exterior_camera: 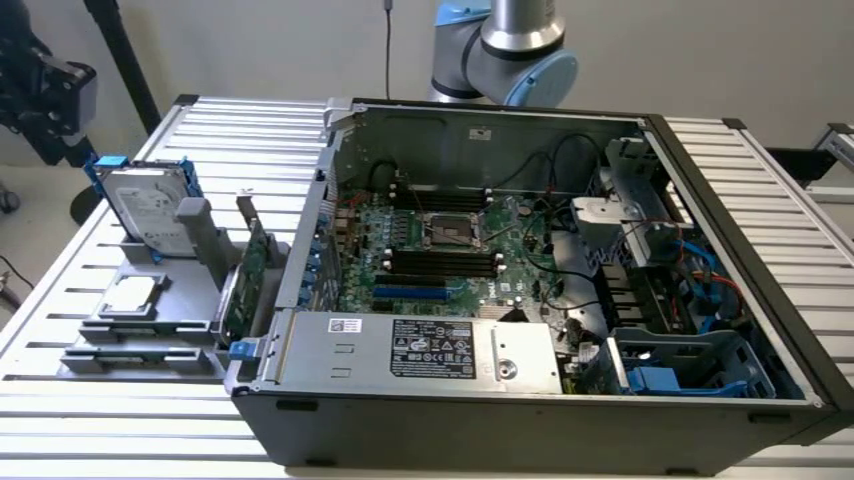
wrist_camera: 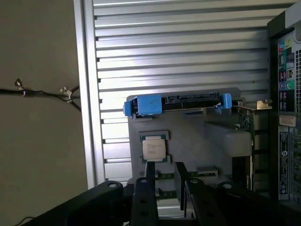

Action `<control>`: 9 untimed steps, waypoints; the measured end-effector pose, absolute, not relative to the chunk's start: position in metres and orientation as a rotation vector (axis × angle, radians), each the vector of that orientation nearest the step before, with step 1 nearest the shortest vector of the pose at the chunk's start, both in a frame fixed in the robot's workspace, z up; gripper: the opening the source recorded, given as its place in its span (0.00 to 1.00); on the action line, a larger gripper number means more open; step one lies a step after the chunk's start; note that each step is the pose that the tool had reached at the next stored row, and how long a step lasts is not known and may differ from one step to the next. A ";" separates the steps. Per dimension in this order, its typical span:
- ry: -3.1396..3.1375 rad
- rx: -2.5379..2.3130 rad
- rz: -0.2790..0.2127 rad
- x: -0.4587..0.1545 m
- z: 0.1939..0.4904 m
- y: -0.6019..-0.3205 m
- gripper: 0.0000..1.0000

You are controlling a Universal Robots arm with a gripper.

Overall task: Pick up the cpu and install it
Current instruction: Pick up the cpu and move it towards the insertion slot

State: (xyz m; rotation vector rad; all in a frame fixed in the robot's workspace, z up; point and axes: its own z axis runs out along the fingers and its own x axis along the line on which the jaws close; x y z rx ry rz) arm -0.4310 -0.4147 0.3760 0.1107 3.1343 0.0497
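We note the arm (exterior_camera: 511, 45) upright behind the computer case (exterior_camera: 534, 430). The gripper (wrist_camera: 164, 165) hangs over the grey holder (wrist_camera: 188, 134), fingers parted and empty. The cpu (wrist_camera: 154, 149) lies flat in that holder, untouched.

**Tally of parts on the tabletop**

One slatted tabletop (exterior_camera: 107, 430) carries one open computer case (exterior_camera: 534, 425) and one grey holder (exterior_camera: 200, 295).

The holder bears five parts:
- one cpu (exterior_camera: 131, 293)
- one hard drive (exterior_camera: 144, 208) with two blue rails (exterior_camera: 102, 180)
- one green expansion card (exterior_camera: 244, 285)
- two memory modules

Inside the case there are three main parts:
- one motherboard (exterior_camera: 514, 225)
- one square socket frame (exterior_camera: 453, 232)
- one power supply (exterior_camera: 527, 352), which has two labels, one black (exterior_camera: 433, 348) and one white (exterior_camera: 344, 326)

One robot arm (exterior_camera: 514, 50) rises behind the case. The wrist view shows one end effector (wrist_camera: 164, 165) with two fingers (wrist_camera: 150, 184).
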 end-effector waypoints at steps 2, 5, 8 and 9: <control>3.134 0.111 0.050 -0.431 0.376 -0.415 0.42; 3.134 0.111 0.050 -0.431 0.375 -0.415 0.47; 3.134 0.111 0.050 -0.431 0.369 -0.416 0.60; 3.134 0.111 0.050 -0.431 0.368 -0.416 0.60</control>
